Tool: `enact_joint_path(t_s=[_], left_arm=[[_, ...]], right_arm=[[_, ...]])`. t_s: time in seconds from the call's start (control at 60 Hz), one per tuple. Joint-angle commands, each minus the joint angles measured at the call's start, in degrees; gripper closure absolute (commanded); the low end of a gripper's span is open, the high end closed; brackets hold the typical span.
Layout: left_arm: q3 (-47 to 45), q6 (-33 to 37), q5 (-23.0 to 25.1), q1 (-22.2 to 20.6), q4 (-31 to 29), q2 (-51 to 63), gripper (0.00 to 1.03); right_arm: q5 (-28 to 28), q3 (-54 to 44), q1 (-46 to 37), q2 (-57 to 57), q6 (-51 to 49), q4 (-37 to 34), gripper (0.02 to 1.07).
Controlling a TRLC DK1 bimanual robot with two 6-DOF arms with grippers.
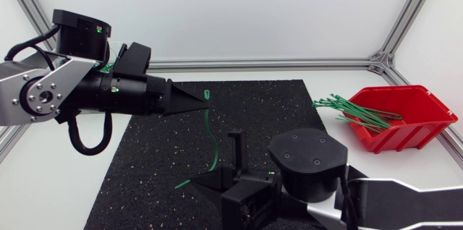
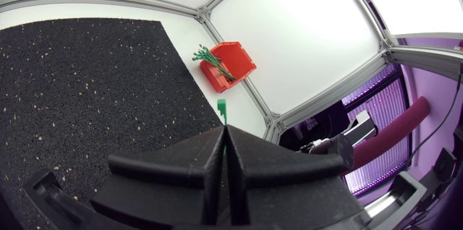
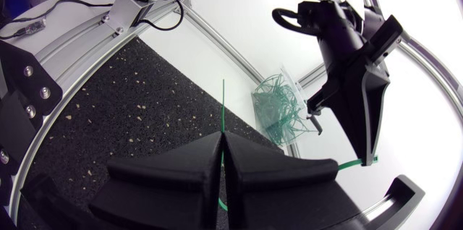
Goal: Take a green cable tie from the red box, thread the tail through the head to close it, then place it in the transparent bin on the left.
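Clamping green cable tie: left gripper, right gripper fingers; transparent bin plain only right-wrist view.

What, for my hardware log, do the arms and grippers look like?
Left arm: silver-grey link, black joints, looped black cable, green indicator light. Right arm: white link, round black joint. Left gripper and right gripper: matte black, broad wedge-shaped fingers.
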Motion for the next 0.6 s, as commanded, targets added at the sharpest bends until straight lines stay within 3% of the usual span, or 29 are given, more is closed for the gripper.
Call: enact_joint_path(t_s=[0.0, 0.3, 0.483, 0.517, 0.583], left_arm=[[-3.0, -3.2, -1.6, -2.1, 1.8, -2.1, 1.00], [-3.9, -5.5, -2.6, -4.3, 3.6, -2.3, 1.00], [-3.0, -7.0, -3.2, -5.2, 3.4, -1.8, 1.00], [-2.9, -7.1, -3.5, -5.5, 3.4, -1.5, 1.00], [-2.7, -7.2, -3.7, -5.7, 3.4, -1.2, 1.00]], right_arm=[[1.1, -2.2, 0.2, -0.7, 2.6, -0.2, 1.02], [2.2, -6.4, 0.5, 0.8, 3.3, 7.2, 1.01], [5.6, -8.9, 0.7, 5.1, -2.8, 19.2, 1.01], [8.3, -9.5, 1.0, 7.5, -7.4, 24.4, 1.01], [8.4, -8.9, 1.2, 5.1, -10.2, 19.6, 1.01]])
